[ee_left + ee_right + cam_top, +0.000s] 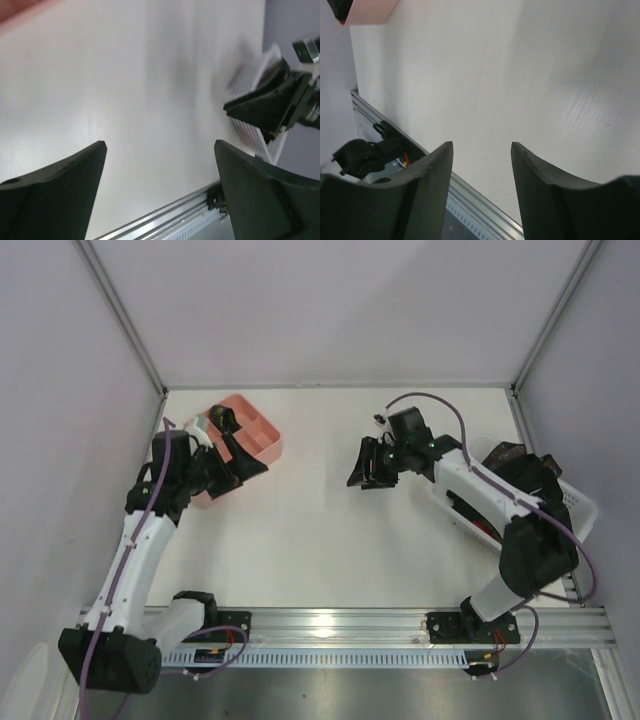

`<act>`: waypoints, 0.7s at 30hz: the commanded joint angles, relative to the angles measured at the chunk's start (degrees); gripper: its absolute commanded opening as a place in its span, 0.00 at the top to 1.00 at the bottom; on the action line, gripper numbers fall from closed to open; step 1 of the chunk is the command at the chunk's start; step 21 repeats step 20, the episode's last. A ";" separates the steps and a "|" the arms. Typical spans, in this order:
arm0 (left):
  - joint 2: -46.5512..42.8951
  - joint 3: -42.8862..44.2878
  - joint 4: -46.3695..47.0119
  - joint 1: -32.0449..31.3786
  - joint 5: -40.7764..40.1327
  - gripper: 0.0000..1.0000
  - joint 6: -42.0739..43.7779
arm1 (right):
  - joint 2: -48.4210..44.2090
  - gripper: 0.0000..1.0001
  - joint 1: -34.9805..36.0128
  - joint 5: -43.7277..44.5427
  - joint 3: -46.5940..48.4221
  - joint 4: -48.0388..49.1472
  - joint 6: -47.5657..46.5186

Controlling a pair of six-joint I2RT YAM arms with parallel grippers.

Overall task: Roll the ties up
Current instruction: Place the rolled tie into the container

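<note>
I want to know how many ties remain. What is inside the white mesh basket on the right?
Dark ties show at the far end of the basket, a red-orange strip nearer. The right arm covers the middle, so they cannot be counted.

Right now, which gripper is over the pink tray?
The left gripper, hanging over the pink tray at its near edge; the right gripper is above bare table.

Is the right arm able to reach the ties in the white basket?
Probably yes: the right gripper is open and empty, and the basket is only partly covered beside it. Its forearm crosses above the ties, so it must fold back first.
</note>
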 commanded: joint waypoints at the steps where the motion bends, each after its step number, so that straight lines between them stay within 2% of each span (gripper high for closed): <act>1: -5.67 -5.24 9.94 -4.74 5.93 0.00 -0.44 | -10.37 0.43 0.80 9.42 -7.70 4.39 0.92; 2: -6.57 -6.31 11.16 -5.88 7.42 0.00 -0.61 | -12.40 0.31 1.41 11.01 -11.47 5.37 1.72; 4: -9.02 -9.20 12.49 -7.20 9.01 0.00 -0.52 | -18.55 0.20 2.37 14.70 -15.53 8.44 2.86; 5: -9.82 -10.17 13.28 -8.60 10.06 0.00 -0.52 | -20.13 0.02 2.90 16.64 -18.68 8.98 4.52; 9: -14.04 -15.18 15.38 -10.90 12.17 0.00 -2.89 | -29.97 0.00 7.90 28.58 -27.29 13.81 8.49; 12: -17.99 -19.23 16.80 -11.43 13.75 0.00 -3.51 | -37.63 0.00 10.28 34.22 -31.19 15.23 11.21; 15: -19.23 -20.73 15.74 -13.44 13.41 0.00 -2.28 | -40.62 0.00 11.17 37.04 -33.30 12.33 14.46; 17: -19.49 -22.13 17.32 -15.45 14.11 0.00 -2.19 | -41.50 0.00 12.74 36.96 -34.62 11.89 14.73; 21: -20.02 -23.80 22.23 -18.71 14.73 0.00 -2.98 | -43.43 0.00 17.82 42.13 -35.67 12.59 16.40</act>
